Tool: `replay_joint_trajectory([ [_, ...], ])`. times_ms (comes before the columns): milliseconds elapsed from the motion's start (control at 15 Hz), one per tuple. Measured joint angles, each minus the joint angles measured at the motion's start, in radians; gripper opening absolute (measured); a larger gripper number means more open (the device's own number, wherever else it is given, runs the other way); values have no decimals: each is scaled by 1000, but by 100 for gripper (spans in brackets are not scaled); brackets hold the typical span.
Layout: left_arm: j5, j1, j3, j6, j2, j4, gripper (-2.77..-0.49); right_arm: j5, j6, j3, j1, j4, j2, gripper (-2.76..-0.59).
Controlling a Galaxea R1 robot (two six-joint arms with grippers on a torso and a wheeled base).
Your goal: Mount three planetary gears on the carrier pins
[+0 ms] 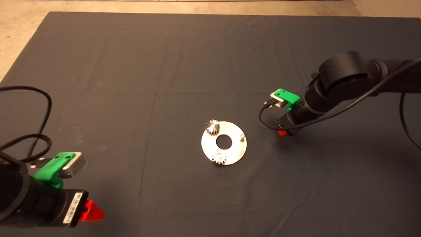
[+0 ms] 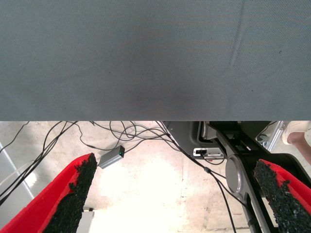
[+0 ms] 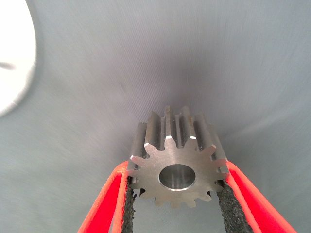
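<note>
Steel gear, third of 3, sits clamped across its teeth between right gripper pads, right of the plate near the bare pin; likely rigid, dense, slick, so flank grip suits; left gripper parked open.

Three gears — two on the plate, one gripped — three pins, one bare.
</note>
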Motion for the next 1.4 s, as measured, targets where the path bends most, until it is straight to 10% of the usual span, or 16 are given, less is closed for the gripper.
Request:
replay_joint_trajectory([
  [733,0,0,6,19,-8,-16,-93,3,23,-213,37,140,266,-234],
  [1400,0,0,6,40,-24,-20,-93,3,27,-274,40,259,319,-234],
])
